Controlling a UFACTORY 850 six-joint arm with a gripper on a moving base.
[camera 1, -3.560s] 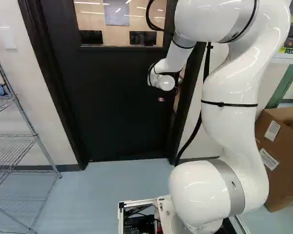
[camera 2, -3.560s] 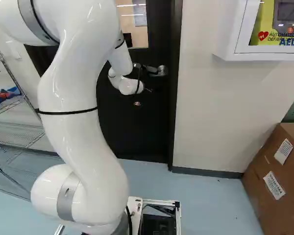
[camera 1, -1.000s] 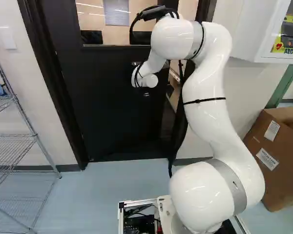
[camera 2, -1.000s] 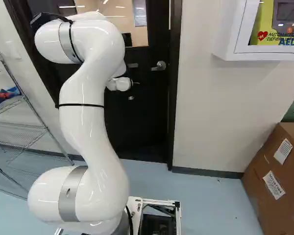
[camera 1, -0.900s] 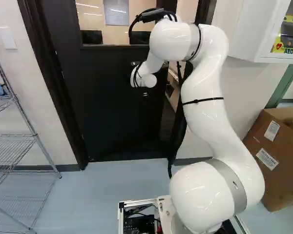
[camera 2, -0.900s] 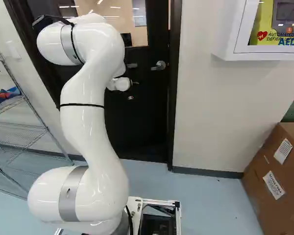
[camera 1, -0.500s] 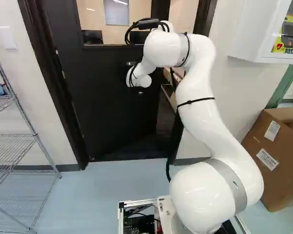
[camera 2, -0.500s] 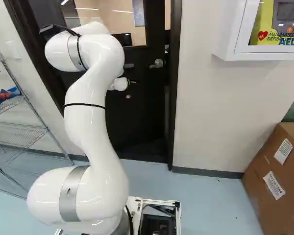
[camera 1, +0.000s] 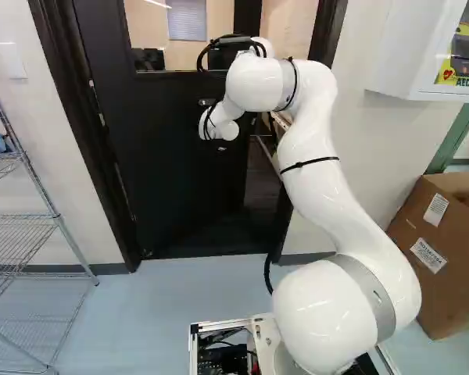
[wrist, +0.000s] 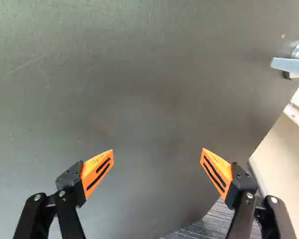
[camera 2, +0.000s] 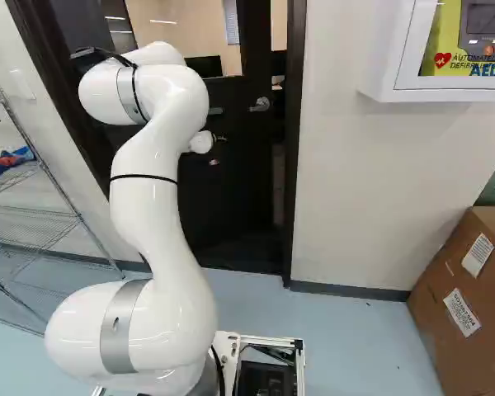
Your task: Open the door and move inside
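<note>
White arm [camera 1: 305, 141] raised and bent, wrist [camera 1: 217, 123] near black door [camera 1: 168, 180], tool [wrist: 157, 153] released, spread wide.

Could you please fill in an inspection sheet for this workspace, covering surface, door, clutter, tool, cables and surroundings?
Surface: blue floor ahead of the base.
Door: black door partly open; the gap on its lever handle side shows part of the space beyond.
Clutter: cardboard box at the right of the right base view; wire shelf at the left of the left base view.
Tool: fingers wide apart, facing the door; the handle is not between them. Door contact: cannot tell.
Item held: nothing seen.
Cables: black cable hanging beside the arm.
Surroundings: white cabinet on the wall.
</note>
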